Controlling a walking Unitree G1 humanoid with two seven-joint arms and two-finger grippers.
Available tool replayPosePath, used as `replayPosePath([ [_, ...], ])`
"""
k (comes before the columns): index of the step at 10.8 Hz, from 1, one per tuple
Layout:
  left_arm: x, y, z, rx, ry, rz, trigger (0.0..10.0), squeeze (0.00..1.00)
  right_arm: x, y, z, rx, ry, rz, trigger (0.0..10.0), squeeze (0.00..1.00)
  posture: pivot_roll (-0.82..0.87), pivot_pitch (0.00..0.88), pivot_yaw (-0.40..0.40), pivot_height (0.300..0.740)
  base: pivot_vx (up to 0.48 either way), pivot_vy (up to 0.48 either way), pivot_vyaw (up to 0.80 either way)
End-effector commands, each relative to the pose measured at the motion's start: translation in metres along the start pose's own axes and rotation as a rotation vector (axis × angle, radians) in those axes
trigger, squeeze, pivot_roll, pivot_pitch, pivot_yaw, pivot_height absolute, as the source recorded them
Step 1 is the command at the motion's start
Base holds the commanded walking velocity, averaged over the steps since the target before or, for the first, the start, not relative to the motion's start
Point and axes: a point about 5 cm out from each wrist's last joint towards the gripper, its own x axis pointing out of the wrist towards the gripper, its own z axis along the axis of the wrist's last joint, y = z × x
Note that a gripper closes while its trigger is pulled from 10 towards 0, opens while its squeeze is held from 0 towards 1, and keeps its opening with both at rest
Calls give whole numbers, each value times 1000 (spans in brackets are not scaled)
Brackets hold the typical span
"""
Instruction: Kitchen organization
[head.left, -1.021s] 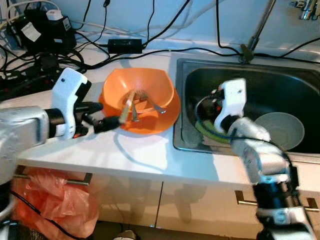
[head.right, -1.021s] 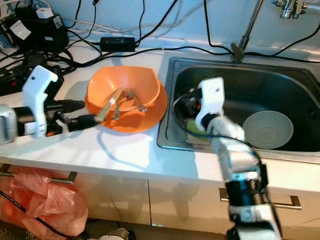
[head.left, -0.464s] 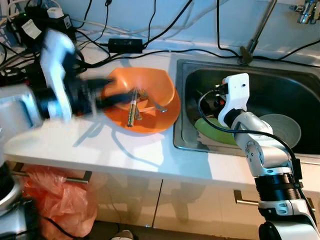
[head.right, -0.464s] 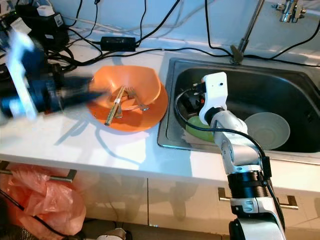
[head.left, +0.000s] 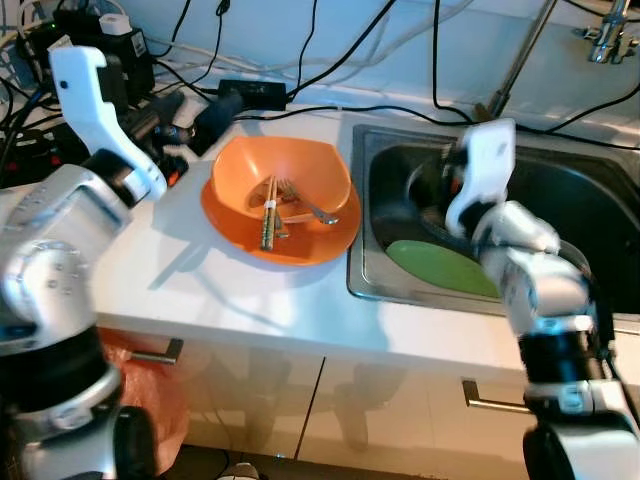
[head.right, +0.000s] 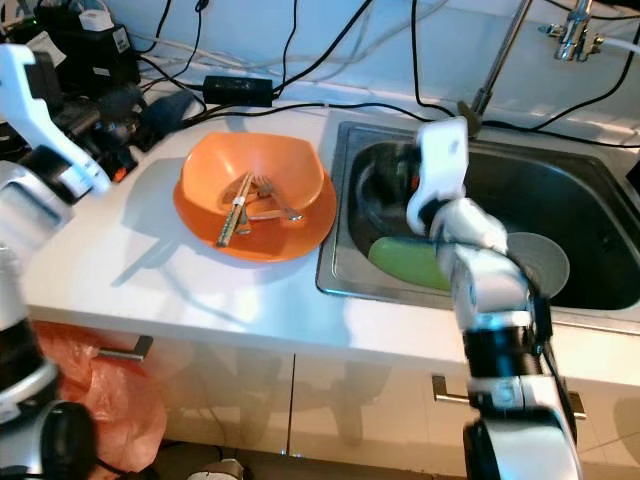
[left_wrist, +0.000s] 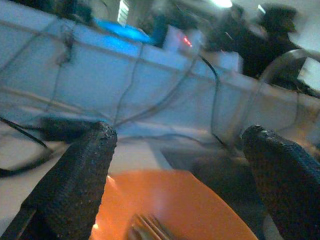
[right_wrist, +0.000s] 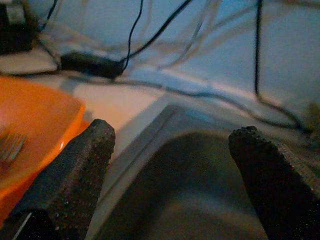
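Hovering spread and empty, left pincer (head.left: 200, 112) has just drawn back from chopsticks (head.left: 267, 200) in orange bowl (head.left: 280, 180); right pincer (right_wrist: 170, 165) spread above sink (head.left: 580, 190).

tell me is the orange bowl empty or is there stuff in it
Not empty. The orange bowl holds chopsticks and a fork, lying loose inside it.

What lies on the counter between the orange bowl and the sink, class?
An orange plate: it reaches from under the orange bowl to the sink rim, as the right eye view shows.
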Motion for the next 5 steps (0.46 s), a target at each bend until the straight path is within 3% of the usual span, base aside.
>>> replayPosePath([
  [1,2,4,-7,31,-26,101,10000,0,-1,-7,1,17,-18,-50,10000,0,183,41,-72,740,0,0,0],
  [3,-2,-11,-20,168,-101,247,10000,0,-8,0,8,58,-114,-69,10000,0,178,54,-66,740,0,0,0],
  [4,-4,-30,-35,236,-113,280,10000,0,-13,7,17,59,-179,-53,10000,0,162,63,-61,740,0,-337,0],
  [5,-5,-44,-46,228,-119,277,10000,0,-16,12,21,41,-207,-34,10000,0,162,63,-61,740,0,-472,0],
])
